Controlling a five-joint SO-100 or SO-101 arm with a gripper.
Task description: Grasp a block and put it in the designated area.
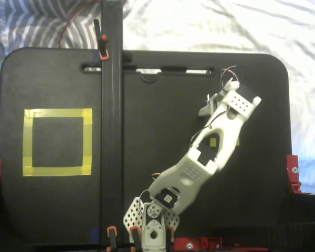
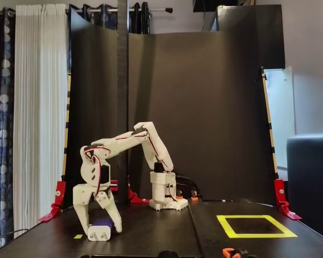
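Note:
In the fixed view from the front, the block lies on the black table at the left, its pale end with two prongs facing the camera and its dark blue body behind. My gripper is open and low over it, one finger at the block's left and the other at its right, tips close to the table. From above, the arm hides the block; the gripper sits at the table's right side. The designated area, a yellow tape square, lies far off on the opposite side and holds nothing.
A flat black strip lies between the arm and the tape square. Small yellow tape marks sit near the block. Red clamps grip the table edges. The arm's base stands at mid table.

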